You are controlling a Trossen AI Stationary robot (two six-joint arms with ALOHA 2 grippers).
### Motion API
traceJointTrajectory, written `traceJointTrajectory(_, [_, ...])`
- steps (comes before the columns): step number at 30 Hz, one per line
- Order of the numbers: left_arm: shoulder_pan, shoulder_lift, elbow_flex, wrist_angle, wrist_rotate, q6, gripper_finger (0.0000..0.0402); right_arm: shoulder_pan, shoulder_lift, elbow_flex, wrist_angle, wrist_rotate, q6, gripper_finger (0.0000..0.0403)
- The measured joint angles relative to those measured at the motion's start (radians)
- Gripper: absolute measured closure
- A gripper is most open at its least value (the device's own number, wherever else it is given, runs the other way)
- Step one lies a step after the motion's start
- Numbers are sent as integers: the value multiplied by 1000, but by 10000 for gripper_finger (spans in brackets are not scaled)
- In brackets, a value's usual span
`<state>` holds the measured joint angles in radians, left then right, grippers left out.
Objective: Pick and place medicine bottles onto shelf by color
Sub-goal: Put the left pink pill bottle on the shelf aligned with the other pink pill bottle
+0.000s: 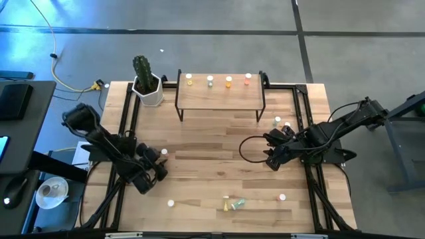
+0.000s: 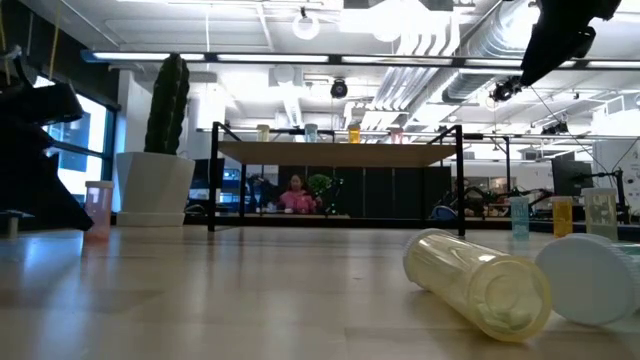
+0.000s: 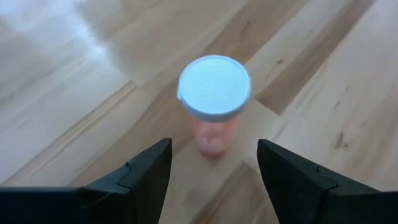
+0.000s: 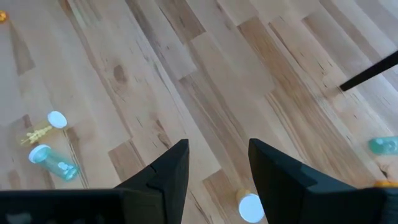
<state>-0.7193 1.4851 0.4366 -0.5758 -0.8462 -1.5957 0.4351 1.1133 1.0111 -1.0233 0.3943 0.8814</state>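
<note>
Overhead, four bottles (image 1: 218, 81) line the shelf (image 1: 219, 98); both hands, left (image 1: 158, 164) and right (image 1: 271, 150), released.

four bottles (image 1: 218, 80) upright in row on shelf (image 1: 219, 98); pink bottle (image 3: 213, 106) upright, white-capped; yellow bottle (image 2: 478, 283) and green bottle (image 1: 238, 202) lying on tabletop.

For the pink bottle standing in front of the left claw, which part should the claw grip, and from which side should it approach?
Grip the pink bottle on its body just below the white cap, coming from above. It stands upright, and the open left claw already flanks it; the wider cap should hinder slipping.
</note>
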Motion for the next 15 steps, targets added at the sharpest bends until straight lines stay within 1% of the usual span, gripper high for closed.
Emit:
traceJointTrajectory(6, [16, 39, 0, 0, -18, -69, 174, 0, 0, 0, 2, 0, 0, 245])
traceJointTrajectory(10, [37, 47, 0, 5, -56, -70, 174, 0, 0, 0, 3, 0, 0, 245])
traceJointTrajectory(15, [60, 47, 0, 9, -41, -47, 174, 0, 0, 0, 5, 0, 0, 245])
